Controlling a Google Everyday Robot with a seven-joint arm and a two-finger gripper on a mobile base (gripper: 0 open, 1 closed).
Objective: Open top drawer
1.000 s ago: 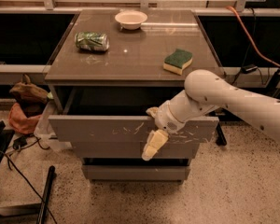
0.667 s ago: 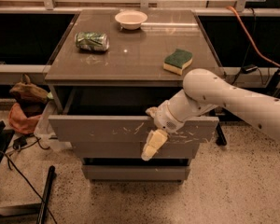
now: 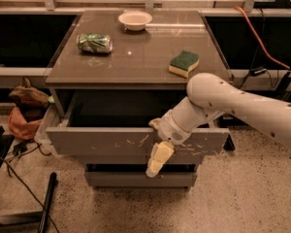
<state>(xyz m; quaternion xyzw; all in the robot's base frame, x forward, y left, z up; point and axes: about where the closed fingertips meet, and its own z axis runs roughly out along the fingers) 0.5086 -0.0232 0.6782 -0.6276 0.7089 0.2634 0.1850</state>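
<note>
The top drawer [image 3: 102,142] is the wide grey-brown panel with whitish scratches. It stands pulled out from the cabinet, and its dark inside shows behind the panel. My gripper [image 3: 156,149] sits at the panel's top edge, right of the middle. One cream finger [image 3: 157,160] hangs down over the front face, and the other is hidden behind the panel. The gripper is open over the panel's edge. My white arm [image 3: 233,101] reaches in from the right.
On the cabinet top [image 3: 136,64] lie a crushed green can [image 3: 94,42], a white bowl [image 3: 135,20] and a green-yellow sponge [image 3: 184,63]. A narrower lower drawer [image 3: 111,179] sits below. Bags [image 3: 23,110] and cables lie on the floor at left, and a black pole [image 3: 46,203].
</note>
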